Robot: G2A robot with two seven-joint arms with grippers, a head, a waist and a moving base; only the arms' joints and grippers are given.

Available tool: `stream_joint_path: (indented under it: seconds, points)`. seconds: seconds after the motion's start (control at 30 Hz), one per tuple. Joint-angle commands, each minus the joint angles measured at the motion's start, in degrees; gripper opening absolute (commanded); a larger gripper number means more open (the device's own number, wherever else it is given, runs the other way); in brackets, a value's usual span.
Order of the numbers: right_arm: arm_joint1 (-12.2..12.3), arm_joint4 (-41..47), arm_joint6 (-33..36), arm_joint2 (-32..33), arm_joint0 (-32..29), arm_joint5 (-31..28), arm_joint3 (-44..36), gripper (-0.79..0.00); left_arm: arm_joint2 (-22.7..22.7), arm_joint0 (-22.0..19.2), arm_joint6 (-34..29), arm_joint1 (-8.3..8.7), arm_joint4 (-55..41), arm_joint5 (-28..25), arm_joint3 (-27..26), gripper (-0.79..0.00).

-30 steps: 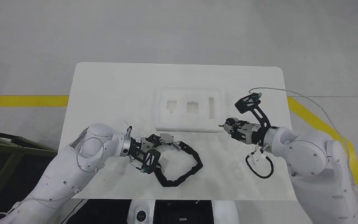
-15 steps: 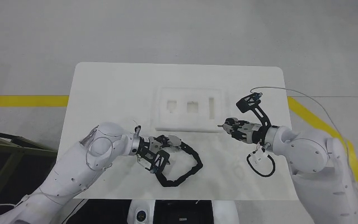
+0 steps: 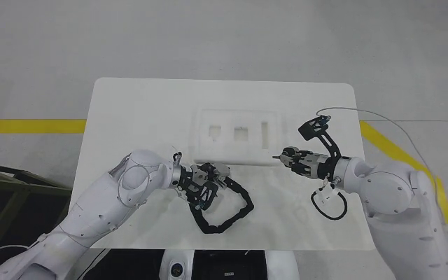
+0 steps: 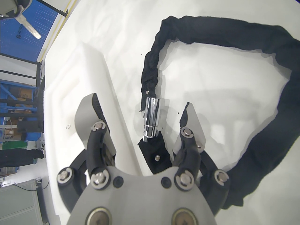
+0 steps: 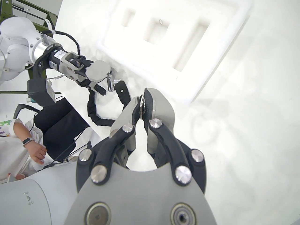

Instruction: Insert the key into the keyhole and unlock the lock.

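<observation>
Black fabric is sleeving the chain lock (image 3: pixel 245 204), which is lying looped on the white table (image 3: pixel 140 112) near its front edge. The left gripper (image 4: pixel 140 103) is sitting low over the chain's joined ends, with its jaws spread wide on either side of the chrome lock cylinder (image 4: pixel 151 118) and not touching it. Off to the right, well apart from the lock, the right gripper (image 5: pixel 141 101) is pinching the key (image 4: pixel 29 28) by its head, jaws pressed together on it and the blade pointing toward the left arm. Farther back, a white foam tray (image 3: pixel 231 159) with three recesses is resting on the table.
</observation>
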Motion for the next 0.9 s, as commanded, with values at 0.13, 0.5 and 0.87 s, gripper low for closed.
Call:
stream_joint_path:
  seconds: [0.13,0.5,0.87]
  points:
    - [0.12,0.75,-0.56,0.21,0.24,-0.26,0.28,-0.785,-0.23,-0.15,-0.51,-0.13,-1.62,-0.53,0.35,-0.126]
    - [0.12,0.75,-0.56,0.21,0.24,-0.26,0.28,-0.785,-0.23,-0.15,-0.51,-0.13,-1.62,-0.53,0.35,-0.086]
    - [0.12,0.75,-0.56,0.21,0.24,-0.26,0.28,-0.785,-0.23,-0.15,-0.51,-0.13,-1.62,-0.53,0.35,-0.203]
